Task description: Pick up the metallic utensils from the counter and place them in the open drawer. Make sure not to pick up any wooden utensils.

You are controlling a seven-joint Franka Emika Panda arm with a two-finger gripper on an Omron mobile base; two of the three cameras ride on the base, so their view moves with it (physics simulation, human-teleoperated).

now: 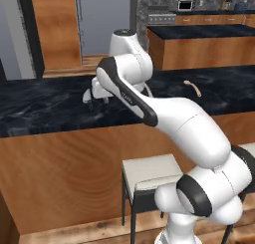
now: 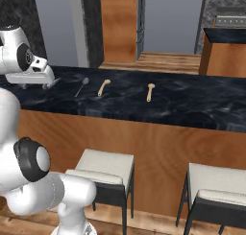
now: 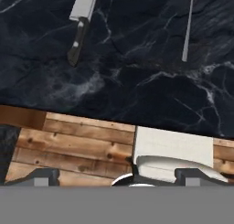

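Hand view: jaws fully open, holding nothing. Knife [image 3: 80, 24] lies at 11 o'clock, spoon [image 3: 188, 24] at 1 o'clock, on the counter [image 3: 119, 90].

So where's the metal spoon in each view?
Left base view: cannot tell; the arm crosses that stretch of counter.
Right base view: spoon at left of centre, lying on the counter, just left of a tan wooden utensil.
Hand view: upper right, bowl at the top edge.
Shared landmark: the black marble counter's front edge.
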